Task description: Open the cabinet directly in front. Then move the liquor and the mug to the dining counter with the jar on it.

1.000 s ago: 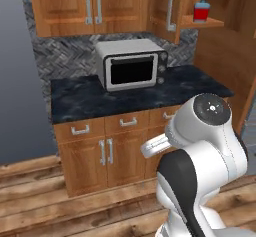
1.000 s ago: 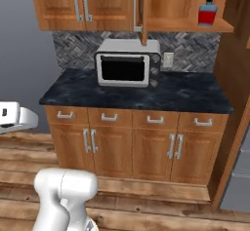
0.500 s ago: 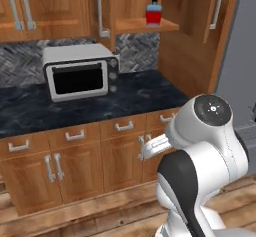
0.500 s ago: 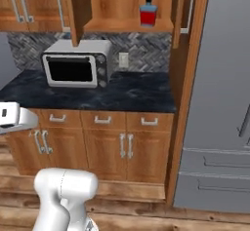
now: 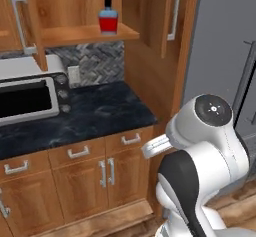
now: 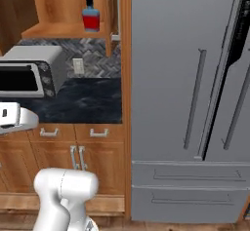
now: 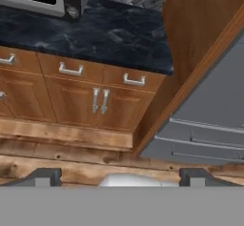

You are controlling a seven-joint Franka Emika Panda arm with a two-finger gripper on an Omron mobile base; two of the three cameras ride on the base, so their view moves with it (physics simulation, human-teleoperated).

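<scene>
The cabinet (image 5: 167, 16) on the wall stands with both doors swung open, its inner shelf (image 5: 85, 32) bare wood. On that shelf stands the liquor (image 5: 108, 17), a blue bottle with a red lower band and black cap; the right base view has the liquor (image 6: 90, 15) at its upper left. The mug, the jar and the dining counter are out of view. My gripper (image 7: 119, 177) is open and holds nothing; its two dark fingertips (image 7: 44, 175) rise far apart over the wooden floor, pointing at the low cabinet fronts, far below the liquor.
A silver toaster oven (image 5: 30, 93) sits on a black marbled counter (image 5: 105, 113) over low wooden cabinets (image 5: 90, 176). A tall grey fridge (image 6: 185, 103) stands to the right of the counter, behind a wooden side panel (image 7: 200, 44). Wooden floor (image 7: 71, 165) lies in front.
The whole scene has slid left in both base views as the base moved; the fridge has come into view on the right. The gripper has stayed open.
</scene>
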